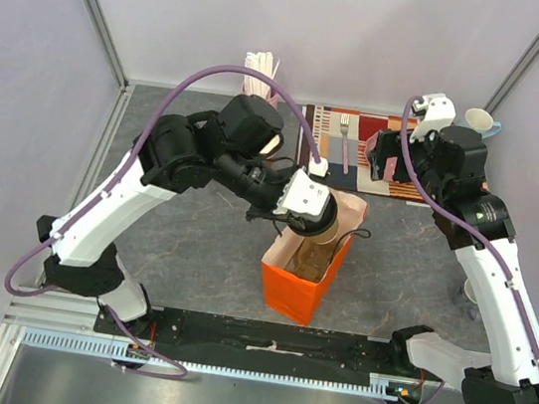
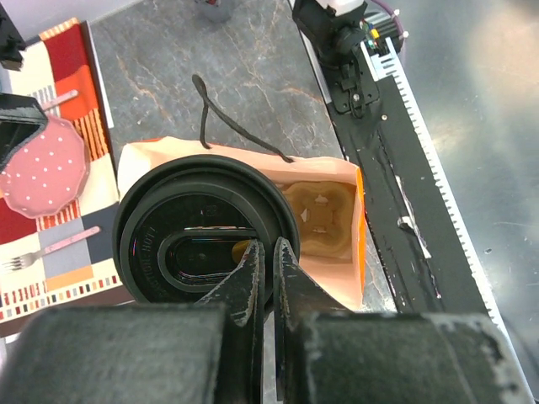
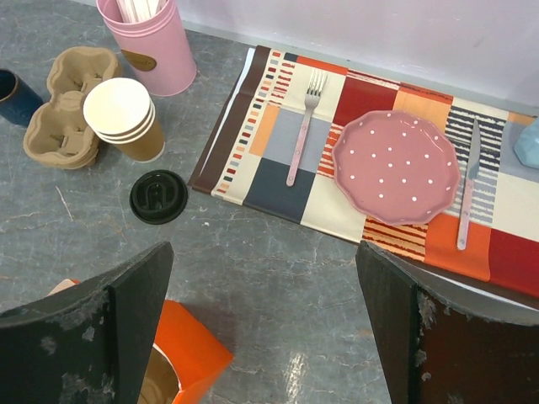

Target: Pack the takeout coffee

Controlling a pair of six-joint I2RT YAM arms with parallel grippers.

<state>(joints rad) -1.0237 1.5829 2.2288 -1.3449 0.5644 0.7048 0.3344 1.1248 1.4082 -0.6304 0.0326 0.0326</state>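
Left wrist view: left jaws narrow, pinching the rim of the coffee [image 2: 189, 215], which hangs partway inside the bag [image 2: 360, 220] — release apparently still to do. Right jaws wide, empty.

Lidded takeout coffee [image 2: 185, 223] upright, seemingly inside bag [image 2: 360, 220]

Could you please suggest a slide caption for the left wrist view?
Left claw grips the black-lidded coffee cup by its lid's edge at the mouth of the open orange bag.
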